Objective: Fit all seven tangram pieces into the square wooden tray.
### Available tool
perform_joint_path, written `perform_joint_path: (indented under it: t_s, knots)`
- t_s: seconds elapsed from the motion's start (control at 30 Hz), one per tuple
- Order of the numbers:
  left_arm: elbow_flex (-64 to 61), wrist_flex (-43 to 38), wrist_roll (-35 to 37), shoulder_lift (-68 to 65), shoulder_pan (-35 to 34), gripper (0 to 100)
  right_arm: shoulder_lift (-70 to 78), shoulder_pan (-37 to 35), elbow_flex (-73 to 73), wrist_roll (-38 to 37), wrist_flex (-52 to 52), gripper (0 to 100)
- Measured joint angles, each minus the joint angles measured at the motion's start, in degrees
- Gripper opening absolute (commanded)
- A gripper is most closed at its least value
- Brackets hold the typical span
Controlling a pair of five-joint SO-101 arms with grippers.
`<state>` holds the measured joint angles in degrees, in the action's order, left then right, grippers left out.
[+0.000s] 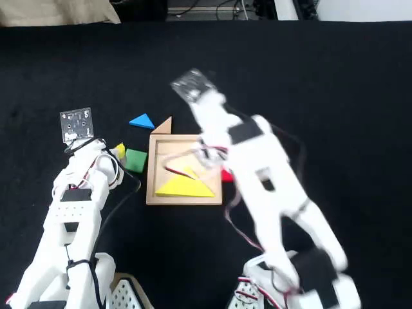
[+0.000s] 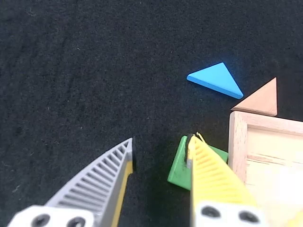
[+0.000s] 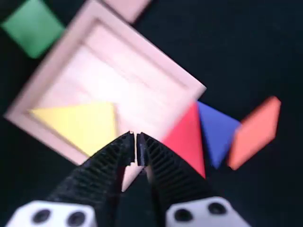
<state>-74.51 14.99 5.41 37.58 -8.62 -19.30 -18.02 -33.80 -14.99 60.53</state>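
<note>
The square wooden tray (image 1: 152,193) (image 2: 238,142) (image 3: 189,85) is sitting mid-surface (image 1: 335,84), and a big yellow triangle (image 1: 183,187) (image 3: 80,124) is lying flat inside it along the 6 o'clock edge. The rest of the pieces I can see are lying outside on the black cloth.

At the tray's 9 o'clock a green square (image 1: 135,160) (image 2: 179,166) (image 3: 32,26) is lying just beside the wall. A wood-coloured triangle (image 1: 163,126) (image 2: 260,100) is resting at the 11 o'clock corner, right against the rim. A light blue triangle (image 1: 141,121) (image 2: 215,79) is lying a little farther out the same way. At 3 o'clock a red triangle (image 1: 226,175) (image 3: 187,137) is touching the tray's outer wall. A dark blue triangle (image 3: 215,132) is lying against it, and an orange parallelogram (image 3: 254,132) is lying just beyond that.

The left gripper (image 1: 116,154) (image 2: 163,139) is hovering low at the tray's 9 o'clock, its fingers (image 2: 104,182) standing well apart. The yellow one is overlapping the green square, and nothing is lying between them.

The right gripper (image 3: 136,141) is hanging over the tray's 3 o'clock side, near the yellow triangle's tip. Its black fingers (image 3: 161,163) are pressing together with nothing held.
</note>
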Motion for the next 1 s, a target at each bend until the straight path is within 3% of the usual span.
perform_joint_path:
  t_s: [0.1,0.23,0.37,0.63,1.0]
  knots:
    - [0.0,0.0,-1.5,0.0,2.0,19,-2.0,3.1,-6.9,0.1,-6.2,1.1]
    - [0.0,0.0,-3.9,-0.1,3.4,19,0.4,-1.7,-6.2,0.1,-6.9,1.1]
    - [-0.2,0.0,-4.2,-0.1,3.5,19,10.0,-7.7,0.6,0.0,-6.9,1.1]
    - [-1.3,0.0,-4.4,-0.1,3.5,19,32.1,-9.2,13.1,1.8,-6.9,1.1]
    - [-1.3,0.0,-4.4,-0.1,4.1,19,34.5,-9.2,14.8,1.8,-7.9,1.1]
